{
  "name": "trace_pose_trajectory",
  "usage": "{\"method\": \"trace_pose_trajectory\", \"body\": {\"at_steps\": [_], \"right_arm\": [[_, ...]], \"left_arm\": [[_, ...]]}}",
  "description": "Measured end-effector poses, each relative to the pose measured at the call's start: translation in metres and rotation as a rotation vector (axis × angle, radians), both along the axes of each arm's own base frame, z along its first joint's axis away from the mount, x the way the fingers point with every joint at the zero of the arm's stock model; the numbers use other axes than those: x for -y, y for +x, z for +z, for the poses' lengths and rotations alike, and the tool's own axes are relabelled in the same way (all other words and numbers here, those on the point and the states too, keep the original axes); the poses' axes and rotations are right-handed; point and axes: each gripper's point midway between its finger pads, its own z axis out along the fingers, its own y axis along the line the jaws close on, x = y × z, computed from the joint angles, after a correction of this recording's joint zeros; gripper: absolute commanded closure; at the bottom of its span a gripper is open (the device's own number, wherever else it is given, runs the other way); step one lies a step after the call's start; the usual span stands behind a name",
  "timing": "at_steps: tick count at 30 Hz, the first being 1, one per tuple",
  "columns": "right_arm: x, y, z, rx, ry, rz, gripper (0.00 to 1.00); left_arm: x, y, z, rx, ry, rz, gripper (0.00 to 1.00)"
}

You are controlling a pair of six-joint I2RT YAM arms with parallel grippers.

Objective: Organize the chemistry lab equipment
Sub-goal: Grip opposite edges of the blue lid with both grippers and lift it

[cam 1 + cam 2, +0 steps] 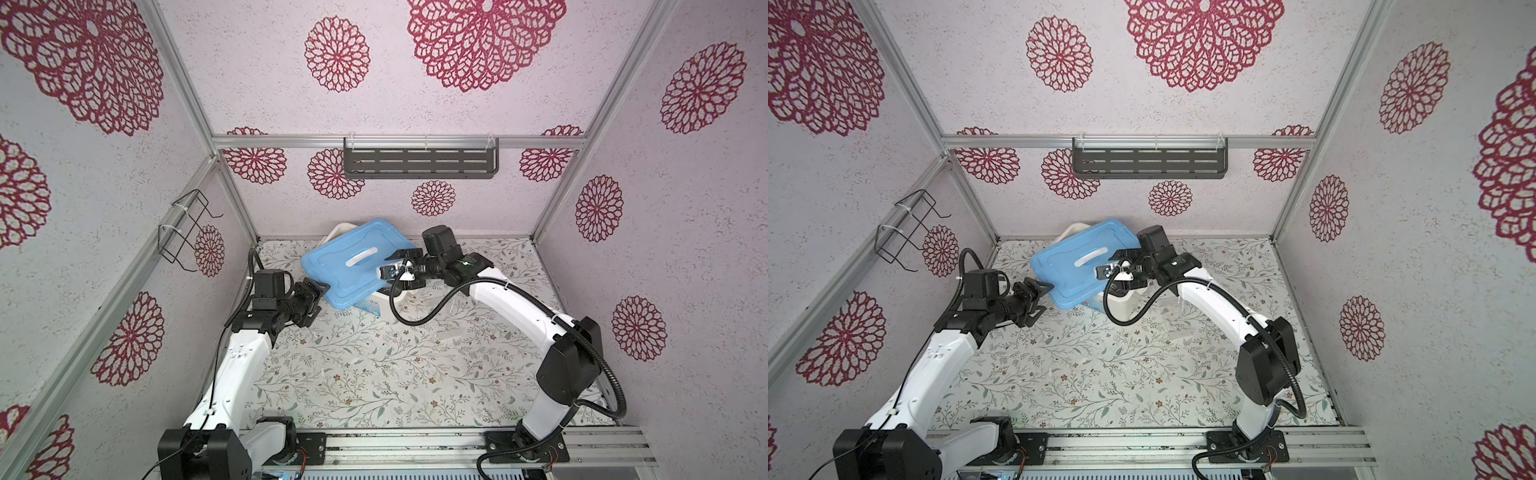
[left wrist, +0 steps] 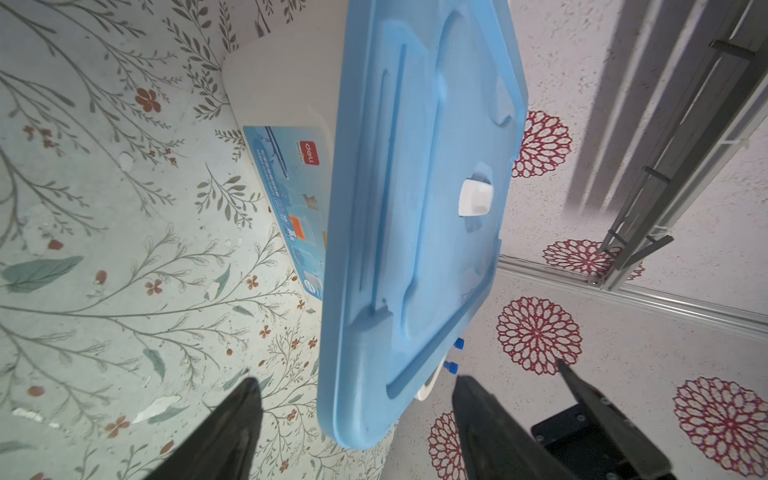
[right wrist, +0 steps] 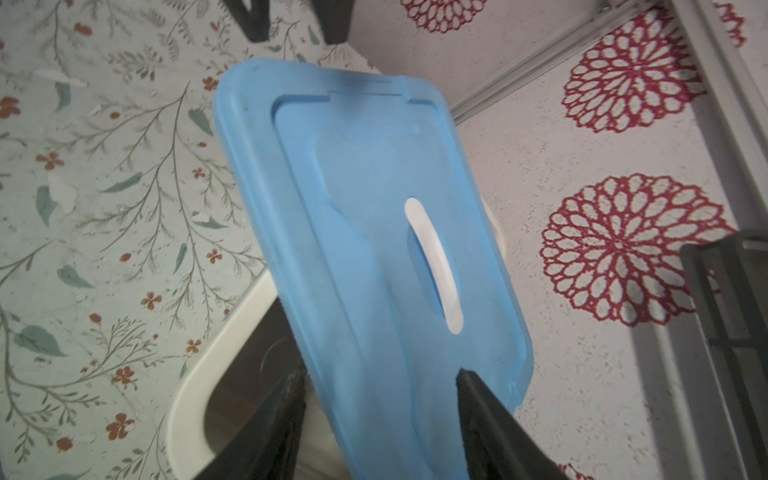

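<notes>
Top views, both: white box (image 1: 343, 229) at bench (image 1: 374, 374) far edge, approx mid. On it a blue lid (image 1: 349, 266), askew and tilted, overhanging twd left edge. At lid's near-left corner the left hand (image 1: 322, 301), jaws apart. Over lid's right end the right hand (image 1: 392, 266).

Left wrist: lid corner sits betw. the fingers (image 2: 241, 424), gap each side, no contact, so hand open. Two blue-capped test tubes (image 2: 458, 343) show at box rim past lid's edge, caps only visible.

Right wrist: hand astride lid edge, one finger under, one (image 3: 482, 424) on top. Jaws spread wide, not clamped.
</notes>
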Motion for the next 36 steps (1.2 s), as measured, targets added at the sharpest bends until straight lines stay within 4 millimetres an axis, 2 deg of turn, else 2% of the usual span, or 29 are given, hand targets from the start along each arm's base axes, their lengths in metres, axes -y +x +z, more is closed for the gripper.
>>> {"method": "trace_pose_trajectory", "body": {"at_steps": [4, 7, 9, 12, 15, 19, 21, 26, 30, 36], "right_arm": [[0.005, 0.046, 0.016, -0.100, 0.168, -0.158, 0.39], [0.017, 0.087, 0.011, -0.217, 0.280, -0.351, 0.39], [0.030, 0.110, 0.000, -0.315, 0.340, -0.491, 0.40], [0.047, 0.133, -0.011, -0.447, 0.403, -0.676, 0.42], [0.060, 0.147, -0.010, -0.544, 0.452, -0.823, 0.43], [0.067, 0.145, -0.005, -0.647, 0.481, -0.921, 0.46], [0.069, 0.138, -0.009, -0.701, 0.471, -0.952, 0.48], [0.073, 0.124, -0.043, -0.814, 0.388, -1.025, 0.50], [0.078, 0.115, -0.071, -0.876, 0.323, -1.069, 0.58], [0.074, 0.111, -0.073, -0.899, 0.342, -1.061, 0.61]], "left_arm": [[0.004, 0.006, -0.006, -0.028, 0.056, -0.028, 0.29], [0.002, 0.014, -0.007, -0.044, 0.117, -0.038, 0.30], [-0.002, 0.020, -0.006, -0.044, 0.159, -0.040, 0.32], [-0.006, 0.028, -0.005, -0.044, 0.209, -0.047, 0.45], [-0.009, 0.038, -0.007, -0.050, 0.252, -0.070, 0.46], [-0.011, 0.050, -0.014, -0.068, 0.300, -0.097, 0.46], [-0.013, 0.053, -0.018, -0.079, 0.324, -0.110, 0.49], [-0.020, 0.065, -0.016, -0.079, 0.396, -0.134, 0.57], [-0.026, 0.077, -0.011, -0.058, 0.462, -0.152, 0.60], [-0.036, 0.083, -0.014, -0.061, 0.549, -0.179, 0.62]]}}
